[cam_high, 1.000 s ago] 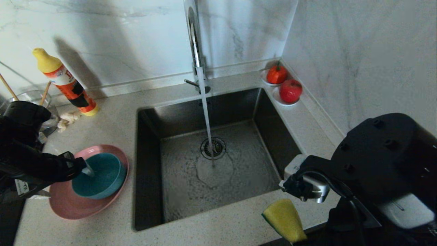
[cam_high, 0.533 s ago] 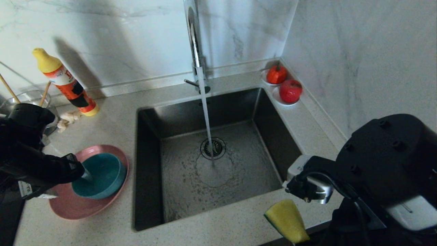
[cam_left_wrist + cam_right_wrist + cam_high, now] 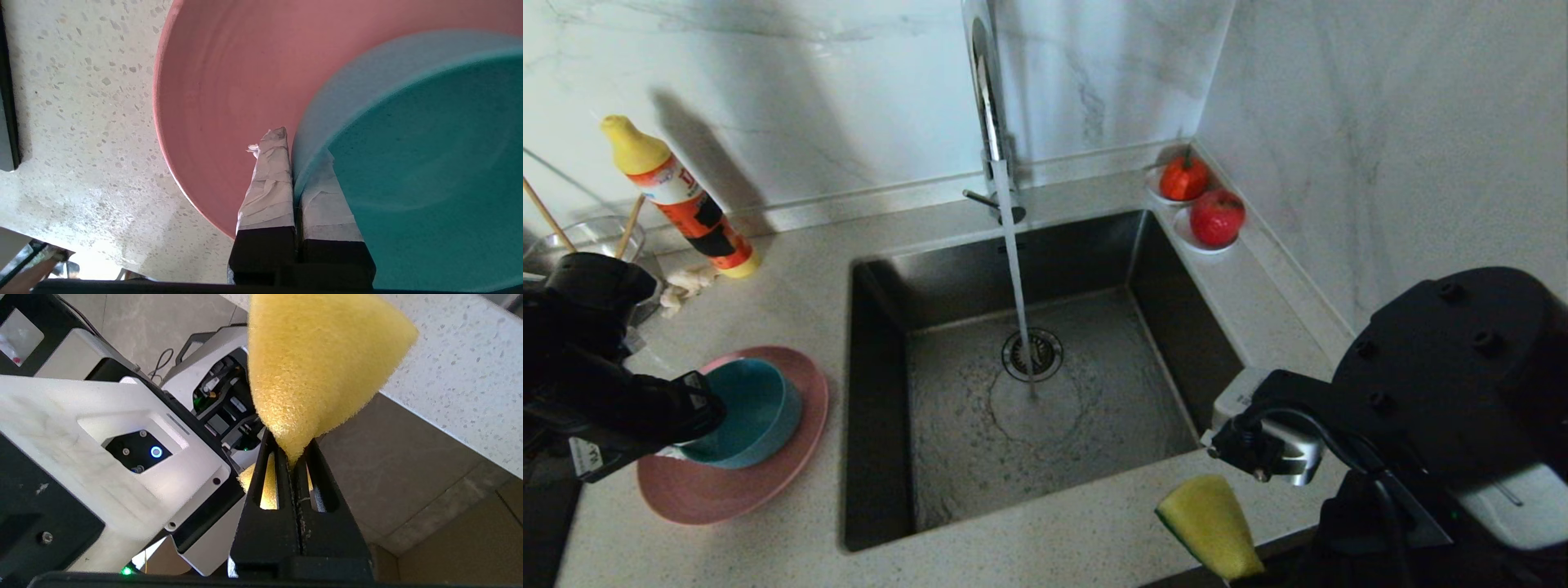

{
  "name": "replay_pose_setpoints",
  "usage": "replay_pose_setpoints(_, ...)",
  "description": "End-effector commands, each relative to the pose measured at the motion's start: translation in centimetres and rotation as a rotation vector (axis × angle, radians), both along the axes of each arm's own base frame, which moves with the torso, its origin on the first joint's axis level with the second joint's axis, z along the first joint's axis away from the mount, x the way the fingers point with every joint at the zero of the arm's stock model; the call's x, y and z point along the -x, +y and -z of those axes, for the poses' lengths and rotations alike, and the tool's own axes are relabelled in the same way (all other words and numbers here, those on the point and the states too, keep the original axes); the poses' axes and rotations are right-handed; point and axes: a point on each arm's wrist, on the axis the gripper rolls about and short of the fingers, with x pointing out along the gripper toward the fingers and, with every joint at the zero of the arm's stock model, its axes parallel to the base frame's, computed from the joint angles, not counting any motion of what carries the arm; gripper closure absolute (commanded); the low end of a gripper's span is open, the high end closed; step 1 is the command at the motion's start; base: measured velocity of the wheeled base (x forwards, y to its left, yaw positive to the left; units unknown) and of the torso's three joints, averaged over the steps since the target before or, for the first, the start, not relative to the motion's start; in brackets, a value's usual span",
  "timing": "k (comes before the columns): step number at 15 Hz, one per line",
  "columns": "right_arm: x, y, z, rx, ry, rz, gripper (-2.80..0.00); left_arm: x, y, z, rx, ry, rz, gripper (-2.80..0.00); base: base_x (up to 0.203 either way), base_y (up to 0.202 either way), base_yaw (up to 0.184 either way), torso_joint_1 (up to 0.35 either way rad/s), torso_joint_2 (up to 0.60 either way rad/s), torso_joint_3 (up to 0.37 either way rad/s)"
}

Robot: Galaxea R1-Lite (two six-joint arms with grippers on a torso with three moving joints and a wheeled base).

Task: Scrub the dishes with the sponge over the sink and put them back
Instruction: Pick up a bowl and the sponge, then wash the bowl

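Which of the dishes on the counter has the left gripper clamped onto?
The teal bowl: the left gripper pinches its rim, one finger inside and one outside. The pink plate beneath it is not gripped.

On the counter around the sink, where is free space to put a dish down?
Bare counter lies along the front edge between the pink plate and the sponge, and behind the plate toward the detergent bottle. The back right corner is crowded by two saucers with red fruit.
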Motion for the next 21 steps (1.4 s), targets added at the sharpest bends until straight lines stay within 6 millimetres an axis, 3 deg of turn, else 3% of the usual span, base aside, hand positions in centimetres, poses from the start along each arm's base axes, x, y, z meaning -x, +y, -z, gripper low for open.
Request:
replay_pose_setpoints(1,0.1,-0.2,-0.1,-0.002,-0.003,0.002,0.00,0.2,0.0,-0.6,0.006,-0.022,-0.010,0.00,0.000,0.000,0.000,0.000,0.00,0.000)
replay_pose_setpoints(5,0.2,-0.3,-0.4,-0.013,-0.007,0.002,0.00,2.1,-0.7,-3.7,0.059,-0.145,0.016,0.00,0.000,0.000,0.000,0.000,0.00,0.000)
replay_pose_setpoints(8,0.4,-0.7,-0.6,-0.027,-0.008,0.000,0.00,3.8,-1.8,-7.4,0.046,-0.243,0.057,0.00,0.000,0.000,0.000,0.000,0.00,0.000)
replay_pose_setpoints(13,0.5,-1.9,-1.4,-0.062,-0.025,0.019,0.00,6.0,-5.4,-12.5,0.027,-0.390,0.223,0.00,0.000,0.000,0.000,0.000,0.00,0.000)
replay_pose_setpoints(17,0.7,-2.6,-2.0,-0.105,-0.024,0.048,0.00,5.8,-9.4,-13.5,0.030,-0.414,0.399,0.00,0.000,0.000,0.000,0.000,0.00,0.000)
replay_pose_setpoints(21,0.6,-3.5,-2.5,-0.129,-0.038,0.077,0.00,2.0,-13.8,-11.0,-0.042,-0.330,0.471,0.00,0.000,0.000,0.000,0.000,0.00,0.000)
